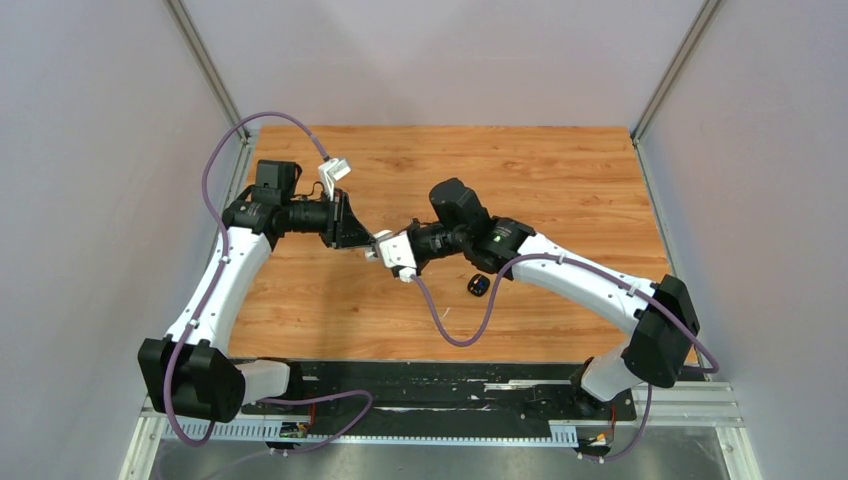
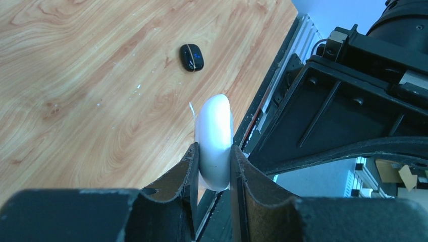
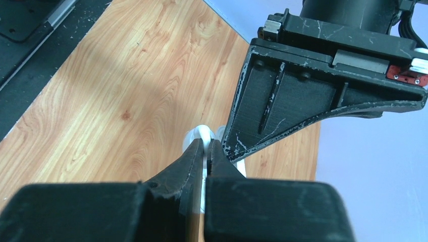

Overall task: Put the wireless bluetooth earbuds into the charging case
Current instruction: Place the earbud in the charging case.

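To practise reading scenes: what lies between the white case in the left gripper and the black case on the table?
Only bare wooden table separates white case from black case; the left wrist view shows it.

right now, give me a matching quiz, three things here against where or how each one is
Things:
1 white case
2 black case
3 right hand

States:
a lying alone on the wooden table
b fingers shut, tips close beside the left hand
c clamped between the left hand's fingers

Pairs: 1-c, 2-a, 3-b
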`<action>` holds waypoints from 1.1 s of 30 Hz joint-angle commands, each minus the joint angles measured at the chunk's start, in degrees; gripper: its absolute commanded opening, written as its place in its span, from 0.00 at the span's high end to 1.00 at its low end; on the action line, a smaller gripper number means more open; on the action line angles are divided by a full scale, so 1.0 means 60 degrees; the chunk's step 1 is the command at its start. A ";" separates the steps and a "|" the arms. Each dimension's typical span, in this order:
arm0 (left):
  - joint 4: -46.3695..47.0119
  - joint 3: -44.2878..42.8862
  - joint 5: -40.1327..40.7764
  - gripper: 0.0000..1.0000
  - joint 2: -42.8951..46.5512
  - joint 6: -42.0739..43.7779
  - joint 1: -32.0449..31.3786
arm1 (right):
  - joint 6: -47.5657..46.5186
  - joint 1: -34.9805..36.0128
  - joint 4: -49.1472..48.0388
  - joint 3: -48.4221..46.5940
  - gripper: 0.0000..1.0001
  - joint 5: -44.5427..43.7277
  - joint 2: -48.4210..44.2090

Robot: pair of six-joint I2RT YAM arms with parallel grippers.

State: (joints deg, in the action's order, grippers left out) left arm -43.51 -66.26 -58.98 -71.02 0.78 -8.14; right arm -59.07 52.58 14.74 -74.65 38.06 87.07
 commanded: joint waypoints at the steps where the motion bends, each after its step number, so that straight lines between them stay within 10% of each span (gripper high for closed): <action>1: 0.0336 -0.0129 -0.0667 1.00 0.0219 -0.0488 0.0009 | -0.0633 0.0210 0.0147 -0.0411 1.00 -0.0529 0.0238; 33: 0.0488 -0.0014 -0.0835 1.00 0.0133 -0.0688 0.0271 | -0.0073 0.0378 0.0268 -0.0068 1.00 -0.1905 -0.0453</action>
State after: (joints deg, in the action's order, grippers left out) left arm -40.95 -66.26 -60.55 -71.02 -2.31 -6.96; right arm -60.47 55.11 14.76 -75.13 29.10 86.26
